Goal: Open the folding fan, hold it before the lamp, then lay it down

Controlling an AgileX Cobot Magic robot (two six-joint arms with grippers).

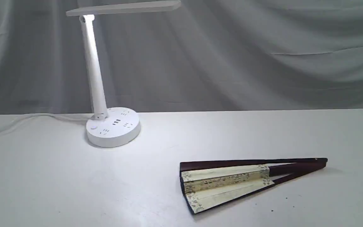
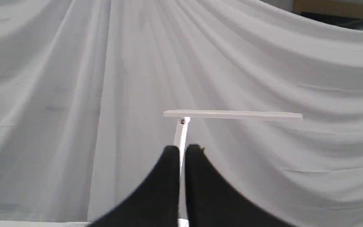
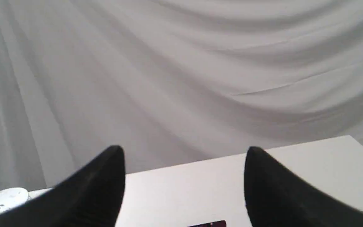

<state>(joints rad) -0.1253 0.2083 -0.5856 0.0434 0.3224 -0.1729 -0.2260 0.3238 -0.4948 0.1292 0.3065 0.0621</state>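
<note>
White tabletop (image 1: 58, 183), folding fan (image 1: 232, 181) lying partly spread, long axis left-right, pivot rightward, leaf script unreadable, left hand (image 2: 181, 150) pinched empty, right hand (image 3: 184, 151) wide

1. A grey cloth backdrop (image 1: 232, 56) hangs behind the scene and fills the upper half of the exterior view from edge to edge.
2. The cloth falls in long soft folds. Some run nearly level and others slant, with shadow in the creases.
3. A white table (image 1: 58, 183) stands before the cloth, its far edge running straight across the exterior view.
4. The tabletop is smooth and matt, with a brighter sheen toward the front centre.
5. A thin white cable (image 1: 27, 117) lies on the table at the far left, curving off the edge of the view.
6. In the left wrist view a brown strip (image 2: 336, 6) over a dark band shows past the cloth's upper edge. What it is cannot be told.
</note>
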